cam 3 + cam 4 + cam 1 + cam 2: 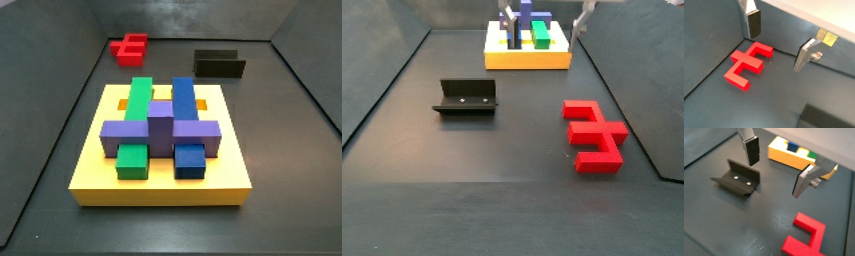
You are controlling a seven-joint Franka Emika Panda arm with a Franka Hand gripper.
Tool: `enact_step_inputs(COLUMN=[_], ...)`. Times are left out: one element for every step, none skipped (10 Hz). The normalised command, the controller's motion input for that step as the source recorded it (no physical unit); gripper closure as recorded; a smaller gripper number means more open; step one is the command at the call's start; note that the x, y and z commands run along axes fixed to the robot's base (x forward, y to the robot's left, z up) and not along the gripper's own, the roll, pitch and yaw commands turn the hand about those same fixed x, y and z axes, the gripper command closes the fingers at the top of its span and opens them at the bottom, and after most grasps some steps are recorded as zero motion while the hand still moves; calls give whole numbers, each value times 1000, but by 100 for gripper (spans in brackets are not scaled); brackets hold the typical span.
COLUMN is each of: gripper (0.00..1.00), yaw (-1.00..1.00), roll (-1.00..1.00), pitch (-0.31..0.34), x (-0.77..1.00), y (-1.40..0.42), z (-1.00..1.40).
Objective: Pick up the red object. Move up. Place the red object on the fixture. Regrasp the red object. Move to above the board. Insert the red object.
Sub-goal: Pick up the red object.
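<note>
The red object (747, 63) lies flat on the dark floor, also seen in a side view (593, 134) and at the far end of the floor (130, 47). My gripper (777, 42) hangs open above the floor beside it, with nothing between the fingers. The red object (808, 235) lies off to one side of the gripper (777, 168), not between the plates. The fixture (737, 178) stands empty on the floor (468, 97), apart from the red piece. The board (160, 186) is the yellow slab (527, 60). Two silver fingers show high up by the board.
Green (139, 98), blue (183, 98) and purple (162, 128) blocks sit on the board. Grey walls (187, 20) enclose the floor. A dark patch (827, 118) shows at one edge of a wrist view.
</note>
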Motion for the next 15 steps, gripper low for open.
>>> enact_step_inputs(gripper=[0, 0, 0, 0, 0, 0, 0, 0, 0, 0, 0, 0, 0, 0, 0], yaw=[-949, -866, -763, -649, -646, -649, -649, -651, -674, -697, -706, -643, -629, -631, -637], roll=[-10, -21, -60, -81, -76, -77, -77, -79, -81, -67, -64, -123, -127, -113, -89], pitch=[10, 0, -80, -87, -87, -87, -86, -87, -93, -107, -157, -284, -321, -323, -309], x=[-154, -329, -497, -629, -640, -637, -634, -634, -597, -546, -454, -317, -234, -234, -257], y=[0, 26, 60, 111, 131, 134, 131, 137, 111, 97, 86, 89, 117, 126, 129], z=[-329, -449, -531, -457, -446, -443, -449, -449, -437, -391, -269, -40, 0, 0, 0])
